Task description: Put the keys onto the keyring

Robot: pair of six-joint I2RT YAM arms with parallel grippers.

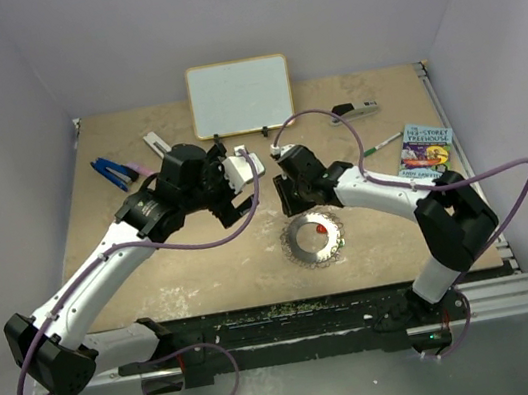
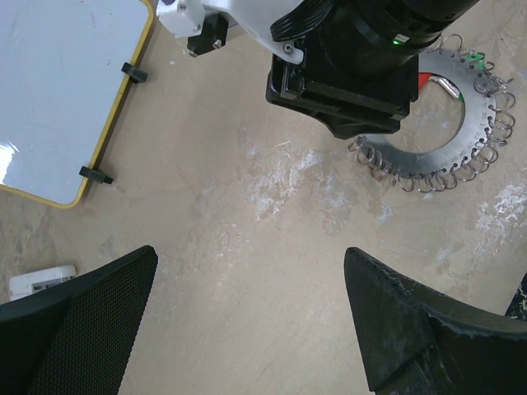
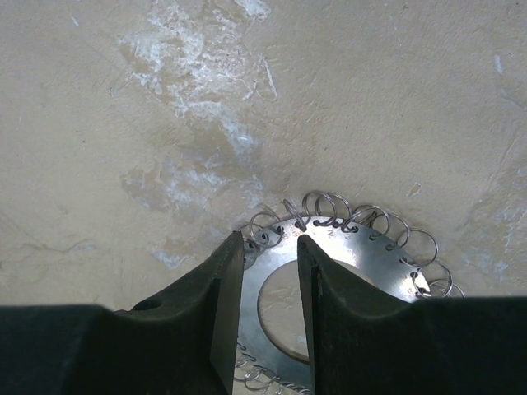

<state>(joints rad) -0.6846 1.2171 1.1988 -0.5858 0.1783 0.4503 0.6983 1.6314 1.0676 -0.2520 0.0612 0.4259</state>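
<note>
The keyring point(image 1: 313, 238), a flat silver ring fringed with small wire loops, lies on the tan table. It also shows in the left wrist view point(image 2: 445, 156) and the right wrist view point(image 3: 370, 247). The red-headed key point(image 1: 321, 231) lies inside the ring's hole, and its red head shows in the left wrist view point(image 2: 424, 80). I can just make out the green-headed key at the ring's edge. My right gripper point(image 3: 268, 240) hovers over the ring's far rim with a narrow gap between its jaws and nothing clamped. My left gripper point(image 2: 251, 325) is wide open and empty over bare table, left of the ring.
A yellow-framed whiteboard point(image 1: 240, 96) stands at the back. A book point(image 1: 424, 150) and a green-capped pen point(image 1: 380, 145) lie at the right. A blue-handled tool point(image 1: 113, 172) lies at the back left. The two wrists are close together.
</note>
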